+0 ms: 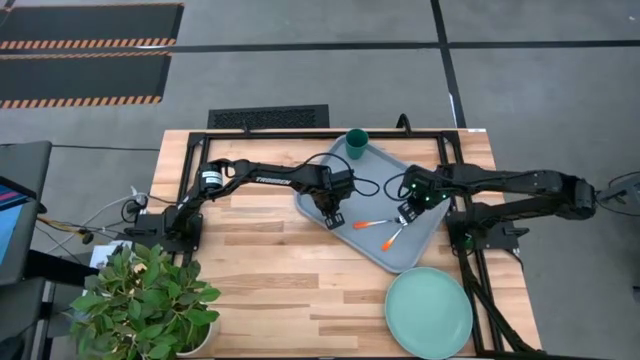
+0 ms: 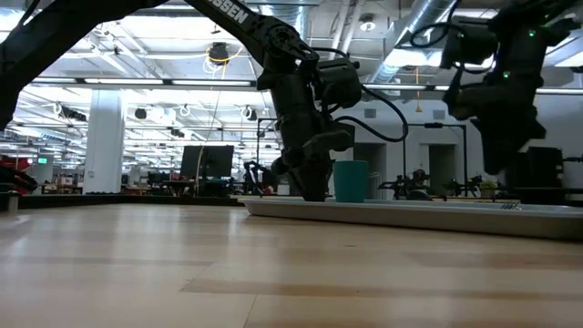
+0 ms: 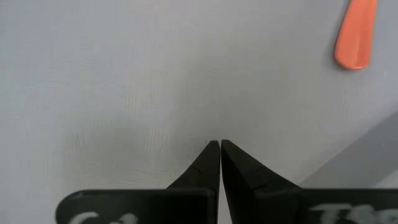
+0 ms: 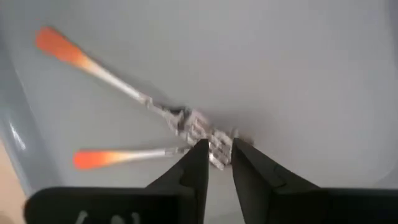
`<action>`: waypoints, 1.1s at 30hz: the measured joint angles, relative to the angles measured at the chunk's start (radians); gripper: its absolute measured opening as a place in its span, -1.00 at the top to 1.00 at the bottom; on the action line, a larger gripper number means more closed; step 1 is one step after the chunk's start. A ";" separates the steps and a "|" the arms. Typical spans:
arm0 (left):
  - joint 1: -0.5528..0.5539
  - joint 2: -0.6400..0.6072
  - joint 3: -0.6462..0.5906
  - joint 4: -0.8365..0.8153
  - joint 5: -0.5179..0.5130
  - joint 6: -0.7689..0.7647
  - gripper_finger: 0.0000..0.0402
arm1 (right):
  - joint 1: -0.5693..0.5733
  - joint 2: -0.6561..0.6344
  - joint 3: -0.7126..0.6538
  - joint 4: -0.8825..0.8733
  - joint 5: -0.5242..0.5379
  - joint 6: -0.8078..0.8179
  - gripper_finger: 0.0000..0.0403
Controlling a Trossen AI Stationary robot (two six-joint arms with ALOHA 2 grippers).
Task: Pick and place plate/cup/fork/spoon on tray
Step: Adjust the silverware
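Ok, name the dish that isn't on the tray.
The pale mint-green plate. It lies flat on the bare wooden table, just off the tray, while the small dark green cup stands upright inside the tray's far corner.

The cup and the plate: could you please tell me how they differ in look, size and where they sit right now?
The cup is dark green; the plate is pale mint green. The cup is small and stands tall, while the plate is wide and flat, much the larger across. The cup sits on the tray at its far corner, whereas the plate lies on the wooden table, off the tray's near end. Both are round, and no gripper touches either.
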 joint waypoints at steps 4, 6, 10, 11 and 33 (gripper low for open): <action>0.000 0.000 0.000 0.000 0.000 0.000 1.00 | 0.007 0.022 -0.027 0.004 -0.062 0.013 0.37; 0.000 0.000 0.000 0.000 0.000 0.000 1.00 | 0.019 0.036 -0.028 0.028 -0.072 0.011 0.24; 0.000 0.000 0.000 -0.001 0.000 -0.001 1.00 | 0.066 0.069 -0.028 0.056 -0.079 0.023 0.10; 0.000 0.000 0.000 -0.001 0.000 -0.001 1.00 | 0.080 0.082 -0.027 0.056 -0.078 0.027 0.09; 0.000 0.000 0.000 -0.002 0.000 0.000 1.00 | 0.130 0.263 -0.027 0.077 -0.054 -0.034 0.34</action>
